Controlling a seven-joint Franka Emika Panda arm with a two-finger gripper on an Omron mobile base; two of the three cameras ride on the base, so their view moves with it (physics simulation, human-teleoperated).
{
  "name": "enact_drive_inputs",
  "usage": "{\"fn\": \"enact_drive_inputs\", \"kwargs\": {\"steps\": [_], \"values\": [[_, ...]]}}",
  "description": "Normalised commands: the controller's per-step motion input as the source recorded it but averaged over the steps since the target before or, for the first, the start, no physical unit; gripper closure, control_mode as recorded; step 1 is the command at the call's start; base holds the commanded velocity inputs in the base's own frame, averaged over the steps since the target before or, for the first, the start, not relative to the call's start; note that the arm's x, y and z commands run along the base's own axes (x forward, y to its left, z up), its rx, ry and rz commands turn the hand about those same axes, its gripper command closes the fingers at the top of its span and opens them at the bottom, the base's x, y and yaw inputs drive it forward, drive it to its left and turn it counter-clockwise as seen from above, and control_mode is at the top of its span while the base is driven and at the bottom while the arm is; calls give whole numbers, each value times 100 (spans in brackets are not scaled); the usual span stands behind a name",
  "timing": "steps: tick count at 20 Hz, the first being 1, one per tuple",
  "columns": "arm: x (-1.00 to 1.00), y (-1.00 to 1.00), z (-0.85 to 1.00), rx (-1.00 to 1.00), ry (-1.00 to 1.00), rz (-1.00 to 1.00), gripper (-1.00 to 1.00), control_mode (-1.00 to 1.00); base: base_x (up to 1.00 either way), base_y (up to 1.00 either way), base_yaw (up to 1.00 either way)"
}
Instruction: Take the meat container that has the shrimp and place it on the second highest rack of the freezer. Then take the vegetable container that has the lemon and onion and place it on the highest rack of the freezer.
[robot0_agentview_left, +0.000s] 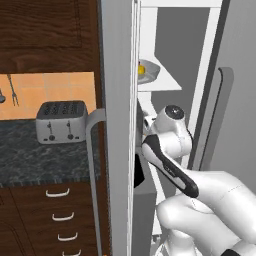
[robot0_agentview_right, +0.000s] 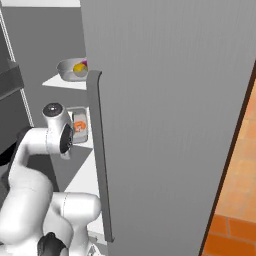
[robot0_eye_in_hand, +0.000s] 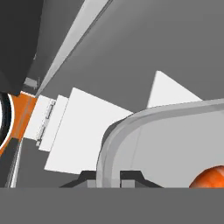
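Note:
Inside the open freezer (robot0_agentview_left: 175, 40), the meat container (robot0_agentview_right: 79, 134), a narrow grey tray, holds the orange shrimp (robot0_agentview_right: 80, 126). My gripper (robot0_eye_in_hand: 108, 178) is shut on the tray's rim (robot0_eye_in_hand: 131, 118), which runs between the two finger tips; the shrimp (robot0_eye_in_hand: 210, 177) lies at the lower right of the hand view. The tray is at the level of the white shelf (robot0_agentview_right: 87, 170), one below the top shelf in view. On that upper shelf (robot0_agentview_left: 167, 82) sits the vegetable container (robot0_agentview_left: 150, 70), a grey pan with the yellow lemon (robot0_agentview_right: 79, 69) and a sliver of the onion (robot0_agentview_right: 85, 63).
The freezer's grey door (robot0_agentview_right: 175, 100) with its long handle (robot0_agentview_right: 100, 150) stands open close on the right. Another grey door (robot0_agentview_left: 117, 125) borders the opening on the left. Beyond it, a toaster (robot0_agentview_left: 61, 121) stands on the dark counter (robot0_agentview_left: 30, 160) above drawers.

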Motion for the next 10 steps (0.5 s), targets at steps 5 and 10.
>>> {"fn": "enact_drive_inputs", "kwargs": {"steps": [5, 10], "values": [[100, 2, -3, 6, 0, 10, 100, -100, 0, 0, 0], [100, 6, -8, 2, 0, 4, 100, -100, 0, 0, 0]]}}
